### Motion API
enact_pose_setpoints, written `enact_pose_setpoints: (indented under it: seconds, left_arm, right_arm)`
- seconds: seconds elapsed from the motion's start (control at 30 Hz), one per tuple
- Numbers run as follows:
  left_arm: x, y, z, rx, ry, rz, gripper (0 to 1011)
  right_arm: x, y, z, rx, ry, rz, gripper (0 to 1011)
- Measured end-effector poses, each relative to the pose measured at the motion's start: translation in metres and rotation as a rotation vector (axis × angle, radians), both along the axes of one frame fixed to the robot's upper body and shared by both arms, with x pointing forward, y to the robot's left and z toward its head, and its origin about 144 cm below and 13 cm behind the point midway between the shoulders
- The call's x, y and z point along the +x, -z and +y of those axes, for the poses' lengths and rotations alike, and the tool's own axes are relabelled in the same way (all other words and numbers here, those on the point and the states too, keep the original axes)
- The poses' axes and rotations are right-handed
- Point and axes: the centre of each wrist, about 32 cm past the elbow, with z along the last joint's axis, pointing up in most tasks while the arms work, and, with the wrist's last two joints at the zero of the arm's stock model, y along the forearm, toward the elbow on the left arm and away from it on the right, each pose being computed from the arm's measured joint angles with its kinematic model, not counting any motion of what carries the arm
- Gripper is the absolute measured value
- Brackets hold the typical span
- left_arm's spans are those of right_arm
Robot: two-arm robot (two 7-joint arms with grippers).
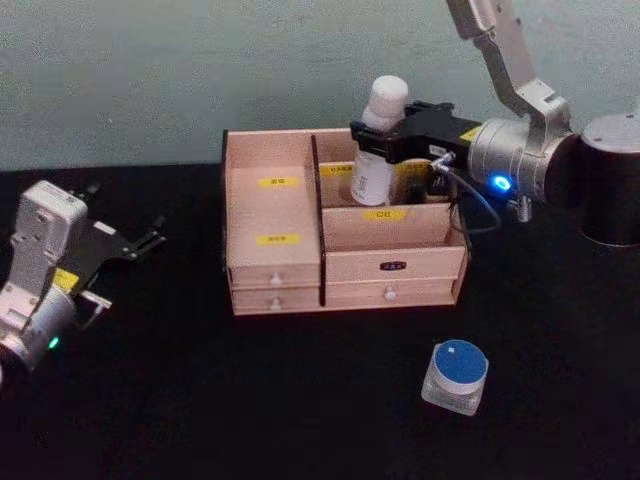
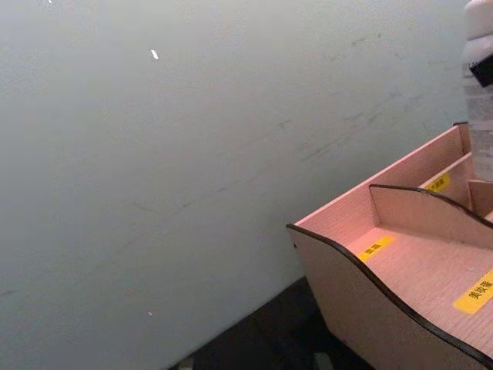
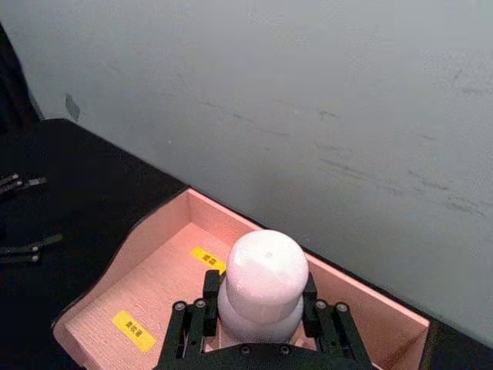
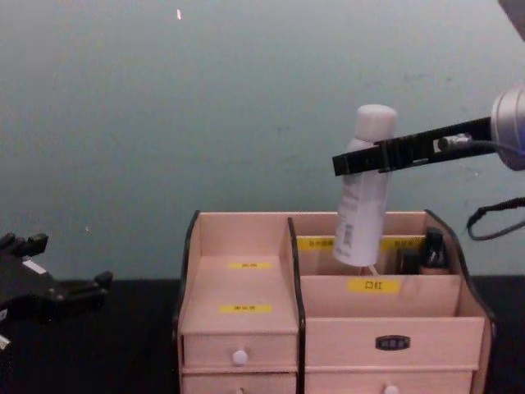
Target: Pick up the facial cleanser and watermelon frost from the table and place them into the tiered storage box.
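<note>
Over the back right compartment of the pale pink wooden tiered storage box (image 1: 395, 265), the right gripper (image 1: 383, 143) clenches the white plastic facial cleanser bottle (image 1: 372, 180) just below its cap, with the base dipping inside. The bottle looks light, stiff and smooth, so that hold suits it. The left gripper (image 1: 128, 268) is parked at the table's left with its fingers spread

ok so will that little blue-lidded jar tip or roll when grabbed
The jar stands upright and looks squat, so it probably won't tip easily. Its clear wall looks hard, so it is likely stiff and perhaps slick to grip. Knocked onto its round side, it might roll.
</note>
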Motion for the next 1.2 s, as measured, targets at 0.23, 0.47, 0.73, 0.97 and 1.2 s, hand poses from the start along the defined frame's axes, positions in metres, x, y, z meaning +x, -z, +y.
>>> enact_pose_setpoints:
  seconds: [0.23, 0.47, 0.73, 0.97, 1.2]
  left_arm:
    - [0.0, 0.0, 0.0, 0.0, 0.0, 0.0, 1001]
    - [0.0, 0.0, 0.0, 0.0, 0.0, 0.0, 1001]
    - [0.0, 0.0, 0.0, 0.0, 0.0, 0.0, 1001]
    - [0.0, 0.0, 0.0, 0.0, 0.0, 0.0, 1001]
    - [0.0, 0.0, 0.0, 0.0, 0.0, 0.0, 1001]
  right_arm:
    - [0.005, 0.001, 0.005, -0.016, 0.007, 0.003, 604]
    - [0.009, 0.004, 0.008, -0.019, 0.014, 0.015, 604]
    - [0.011, 0.007, 0.009, -0.017, 0.018, 0.009, 604]
    - [0.011, 0.008, 0.011, -0.017, 0.018, 0.004, 604]
    - [0.013, 0.011, 0.011, -0.023, 0.021, -0.004, 604]
